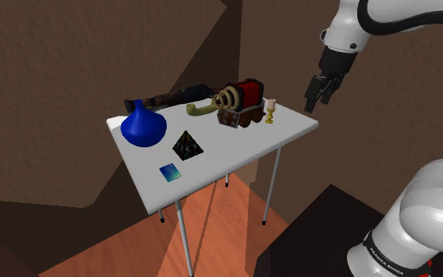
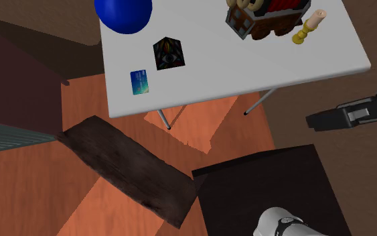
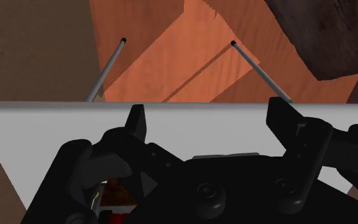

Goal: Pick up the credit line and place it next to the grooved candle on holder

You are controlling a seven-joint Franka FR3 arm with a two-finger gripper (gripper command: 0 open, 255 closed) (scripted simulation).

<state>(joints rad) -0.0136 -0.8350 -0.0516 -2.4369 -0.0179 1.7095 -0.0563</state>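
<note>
The small blue card (image 1: 171,171) lay flat near a corner of the bench (image 1: 235,149), well apart from the candle (image 1: 271,110). The pincer (image 1: 314,101) hung open beyond the bench's edge. Thin, light, stiff and likely slippery, the card probably needed pinching across opposite edges.

White table (image 1: 219,153) on thin grey legs. Under table, orange-brown wood floor (image 1: 215,224). Behind table, brown textured walls (image 1: 54,63). Near table legs, dark slab (image 2: 133,171) on floor.
</note>
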